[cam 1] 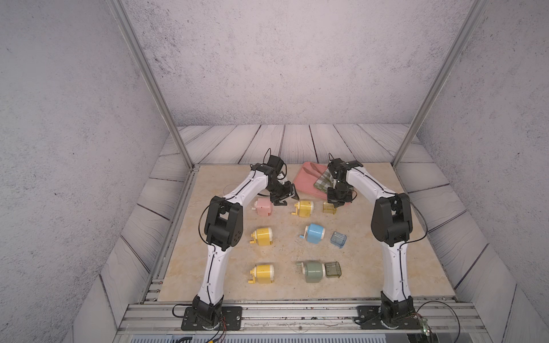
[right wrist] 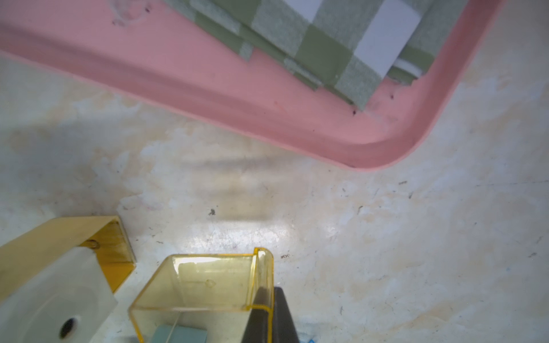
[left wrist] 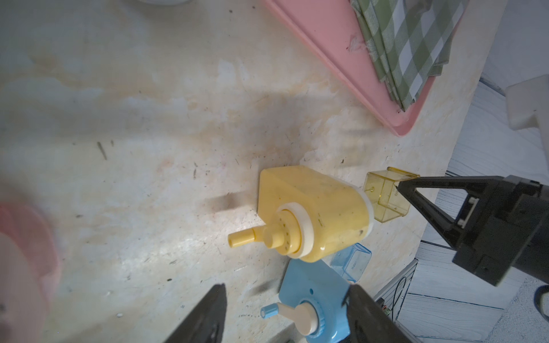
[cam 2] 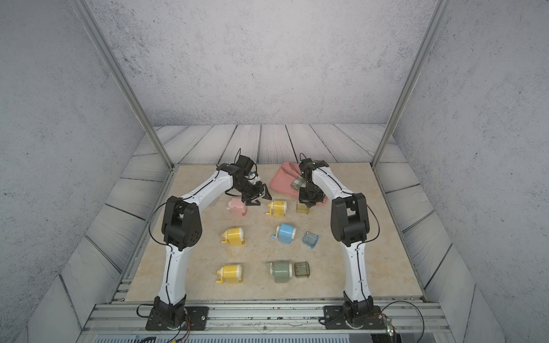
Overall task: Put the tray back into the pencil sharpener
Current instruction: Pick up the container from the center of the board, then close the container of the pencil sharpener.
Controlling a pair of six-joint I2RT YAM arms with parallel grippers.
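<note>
yellow tray (cam 1: 329,207) on beige tabletop (cam 1: 285,249), right gripper (cam 1: 337,205) pinching it; left gripper (cam 1: 288,200) parted, empty.

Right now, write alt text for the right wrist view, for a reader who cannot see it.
The right gripper pinches one wall of a clear yellow tray, close beside the open end of a yellow pencil sharpener. Beyond them on the table lies a pink serving tray holding a folded green checked cloth.
</note>
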